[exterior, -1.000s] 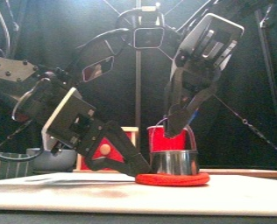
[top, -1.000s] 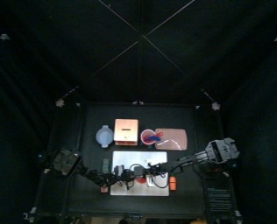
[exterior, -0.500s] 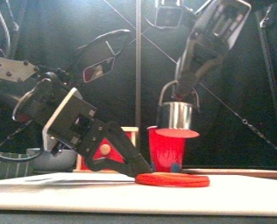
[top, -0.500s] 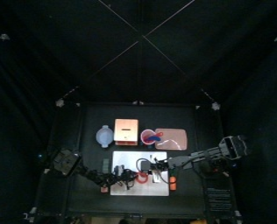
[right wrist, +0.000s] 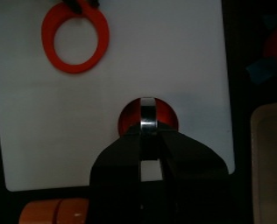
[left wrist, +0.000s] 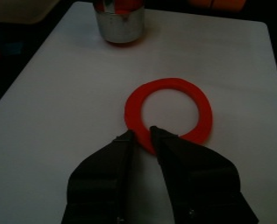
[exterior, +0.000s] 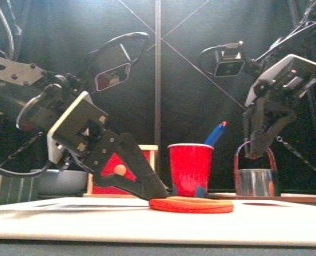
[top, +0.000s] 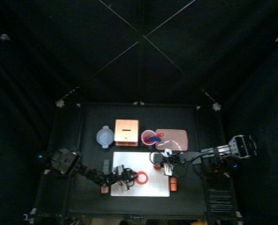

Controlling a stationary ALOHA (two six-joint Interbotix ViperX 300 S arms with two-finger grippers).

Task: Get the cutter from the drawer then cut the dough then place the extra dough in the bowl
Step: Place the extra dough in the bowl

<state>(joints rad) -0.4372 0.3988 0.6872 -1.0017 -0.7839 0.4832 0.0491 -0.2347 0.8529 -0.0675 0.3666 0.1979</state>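
The left arm [top: 66, 163] comes in from 9 o'clock, its wrist sloping steeply down toward 3 o'clock. The left hand [exterior: 155, 190] sits low, jaws pinched on the rim of the dough ring [left wrist: 204, 109]. The right arm [top: 233, 148] reaches in from 3 o'clock with its wrist pointing steeply down. The right hand [exterior: 261, 152] hangs with jaws closed on the wire handle of the cutter [exterior: 256, 182].

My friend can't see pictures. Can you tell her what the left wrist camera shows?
The left gripper pinches the near edge of a red dough ring lying on a white cutting board. A metal cutter is farther off, near the board's far edge.
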